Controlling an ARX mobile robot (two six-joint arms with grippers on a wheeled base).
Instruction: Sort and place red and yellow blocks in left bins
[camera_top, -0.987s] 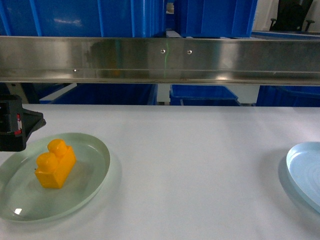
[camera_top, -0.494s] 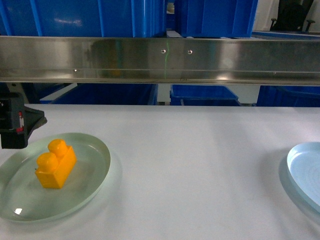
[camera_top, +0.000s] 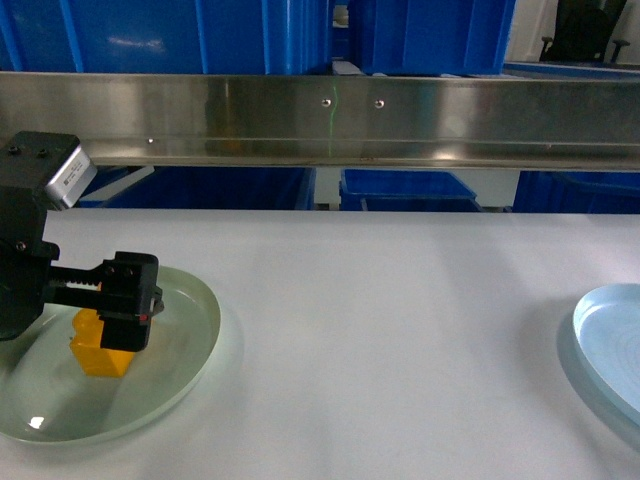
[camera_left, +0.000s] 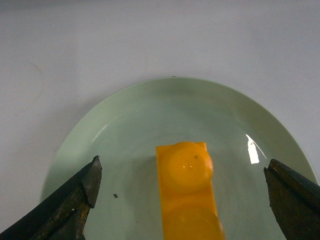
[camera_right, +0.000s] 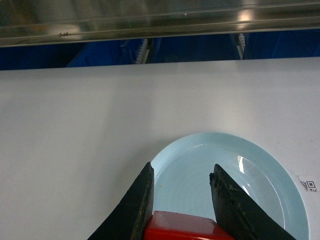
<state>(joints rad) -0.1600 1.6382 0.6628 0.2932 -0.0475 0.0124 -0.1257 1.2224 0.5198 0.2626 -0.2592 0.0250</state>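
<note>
A steel rail (camera_top: 330, 120) runs across the head view at twelve o'clock, with the blue bins (camera_top: 160, 35) standing on it and more blue crates (camera_top: 405, 188) showing below it. It lies well beyond the white table (camera_top: 400, 320).

One yellow brick (camera_top: 98, 352) is in view, with two round studs. It sits on the pale green plate (camera_top: 185, 340) at about eight o'clock in the head view, a little toward that plate's nine o'clock side. The left gripper (camera_top: 128, 300) hangs just over the brick and hides its top from the head camera. In the left wrist view the fingers (camera_left: 70, 200) are spread wide, one at either side of the brick (camera_left: 187, 195), and neither touches it — pale green plate (camera_left: 125, 125) shows in both gaps.

The right gripper (camera_right: 182, 192) hovers over the near rim of the light blue plate (camera_right: 260, 180), which lies at four o'clock in the head view (camera_top: 610, 345). Between its fingers (camera_right: 132, 205) sits a red block (camera_right: 182, 227), only its top edge showing at six o'clock in the right wrist view — the fingers lie against its sides.

That makes two plates, one yellow brick and one red block. The table between the plates has nothing on it.
</note>
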